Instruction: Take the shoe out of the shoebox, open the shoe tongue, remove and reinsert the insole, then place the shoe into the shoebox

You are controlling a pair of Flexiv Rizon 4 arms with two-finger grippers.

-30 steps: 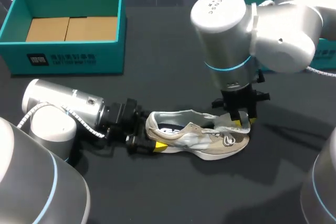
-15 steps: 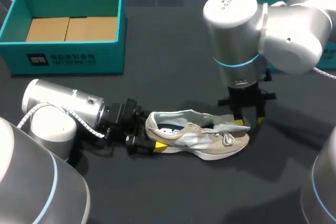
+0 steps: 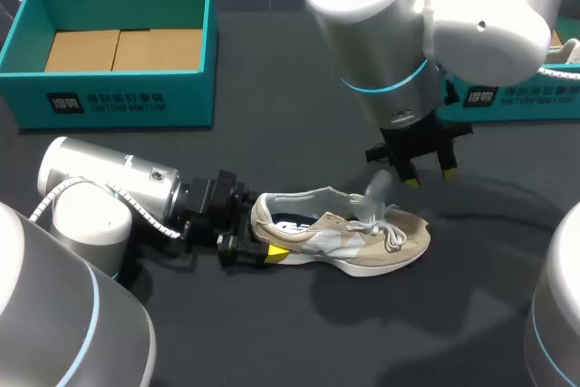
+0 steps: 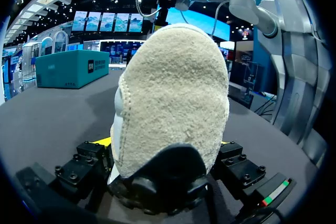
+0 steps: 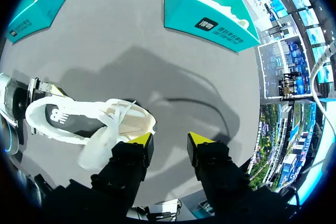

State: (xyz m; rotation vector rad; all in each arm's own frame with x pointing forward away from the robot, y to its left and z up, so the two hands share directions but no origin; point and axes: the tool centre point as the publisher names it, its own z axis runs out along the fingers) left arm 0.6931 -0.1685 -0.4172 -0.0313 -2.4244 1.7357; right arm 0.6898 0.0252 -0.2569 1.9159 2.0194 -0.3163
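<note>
Two arms on one shoe [image 3: 340, 240]. It lies sole-down on the table [image 3: 299, 124], near-centre, out of the shoebox [image 3: 118, 101], which sits far left w/ only cardboard showing inside. L gripper [image 3: 246, 244] comes in low from the left and is clamped on the heel. L wrist view shows the suede heel cup filling the gap, w/ a yellow tip against each side. R gripper [image 3: 423, 168] hangs above and just to the far right of the toe end. Its fingers are moderately apart w/ nothing btw them, and R wrist view agrees.

The tongue [image 3: 374, 195] stands up out of the throat, and the laces [image 3: 391, 237] lie slack over the vamp. The dark insole [image 3: 292, 222] shows in the opening.

Handling, my read:
- The shoe looks light, w/ a mesh and suede upper that should crumple under a pinch.
- The heel counter and midsole are prob. the only stiff parts, so the heel hold looks like the right anchor.
- The tongue is floppy and may sag back over the opening.
- The insole is prob. thin, bendy foam. I'd pinch its rear edge by the heel collar and peel up and out, not drag it flat.
- The slack laces could snag a finger.

A second teal box [image 3: 507, 97] sits far right.
</note>
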